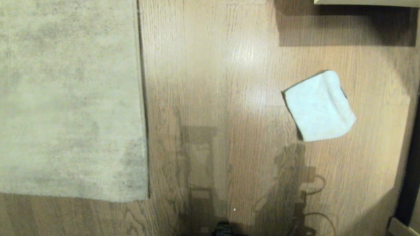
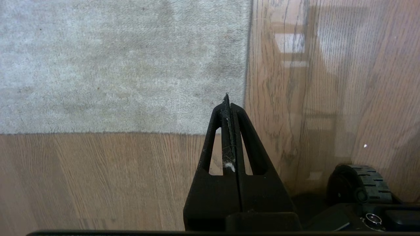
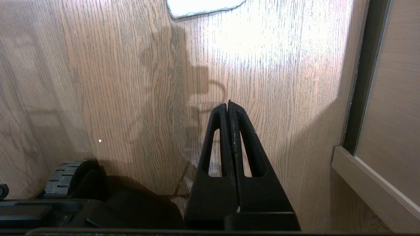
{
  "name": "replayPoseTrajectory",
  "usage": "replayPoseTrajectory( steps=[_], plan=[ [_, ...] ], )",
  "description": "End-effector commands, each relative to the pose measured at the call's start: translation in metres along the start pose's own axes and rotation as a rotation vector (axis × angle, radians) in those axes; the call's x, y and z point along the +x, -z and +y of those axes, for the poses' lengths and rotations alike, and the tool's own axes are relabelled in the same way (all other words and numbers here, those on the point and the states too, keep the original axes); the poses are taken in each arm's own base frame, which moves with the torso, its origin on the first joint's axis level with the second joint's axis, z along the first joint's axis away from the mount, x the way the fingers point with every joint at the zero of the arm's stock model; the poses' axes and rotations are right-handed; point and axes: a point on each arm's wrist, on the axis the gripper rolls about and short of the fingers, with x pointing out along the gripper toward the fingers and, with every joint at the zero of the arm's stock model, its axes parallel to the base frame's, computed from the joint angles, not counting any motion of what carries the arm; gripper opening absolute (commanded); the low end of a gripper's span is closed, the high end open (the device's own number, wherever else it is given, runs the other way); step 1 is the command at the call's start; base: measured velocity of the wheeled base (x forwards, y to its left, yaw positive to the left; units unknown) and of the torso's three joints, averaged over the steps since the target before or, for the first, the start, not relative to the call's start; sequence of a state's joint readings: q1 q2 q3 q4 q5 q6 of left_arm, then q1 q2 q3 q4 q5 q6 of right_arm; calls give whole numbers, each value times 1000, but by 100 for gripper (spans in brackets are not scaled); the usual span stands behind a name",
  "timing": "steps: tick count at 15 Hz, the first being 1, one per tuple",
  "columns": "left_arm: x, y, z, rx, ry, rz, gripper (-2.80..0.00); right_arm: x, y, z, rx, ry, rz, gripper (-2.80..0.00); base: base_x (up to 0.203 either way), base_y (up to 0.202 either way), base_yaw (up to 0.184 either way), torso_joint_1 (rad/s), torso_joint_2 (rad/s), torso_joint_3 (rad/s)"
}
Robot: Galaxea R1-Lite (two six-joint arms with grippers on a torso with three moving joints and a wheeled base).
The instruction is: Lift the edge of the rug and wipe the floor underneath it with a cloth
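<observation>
The rug (image 1: 57, 91) lies flat on the left of the wood-plank floor (image 1: 214, 79), its straight rug edge (image 1: 142, 94) running toward me and ending in a near corner (image 1: 146, 199). A pale mint-blue cloth (image 1: 318, 106) lies loosely folded on the floor at the right. Neither arm shows in the head view. In the left wrist view my left gripper (image 2: 227, 98) is shut and empty, hovering above the rug corner (image 2: 244, 131). My right gripper (image 3: 228, 103) is shut and empty above bare floor, with the cloth (image 3: 203, 6) farther ahead of it.
A pale furniture base (image 1: 371, 1) stands at the far right. A dark gap and a cabinet panel with a plinth (image 3: 370, 183) run along the right side. My base wheels (image 2: 361, 183) (image 3: 62, 180) sit near the grippers, and arm shadows fall on the floor.
</observation>
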State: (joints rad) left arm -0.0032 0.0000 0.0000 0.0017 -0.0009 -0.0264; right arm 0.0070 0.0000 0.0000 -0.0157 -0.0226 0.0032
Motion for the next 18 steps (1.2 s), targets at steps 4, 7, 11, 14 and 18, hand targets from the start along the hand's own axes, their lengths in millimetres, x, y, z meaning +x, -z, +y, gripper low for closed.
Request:
replayPoseTrajectory(
  steps=[4,7,11,14,18],
  plan=[
    [0,0,0,-1,-1,0,-280,0,0,0,0,0,2,-280,0,0,0,0,0,0],
    [0,0,0,-1,1,0,-280,0,0,0,1,0,0,-280,0,0,0,0,0,0],
    [0,0,0,0,1,0,-280,0,0,0,0,0,-1,-280,0,0,0,0,0,0],
    [0,0,0,-1,-1,-2,-280,0,0,0,0,0,0,-280,0,0,0,0,-1,52],
    [0,0,0,-1,1,-2,-280,0,0,0,0,0,2,-280,0,0,0,3,4,174]
  ],
)
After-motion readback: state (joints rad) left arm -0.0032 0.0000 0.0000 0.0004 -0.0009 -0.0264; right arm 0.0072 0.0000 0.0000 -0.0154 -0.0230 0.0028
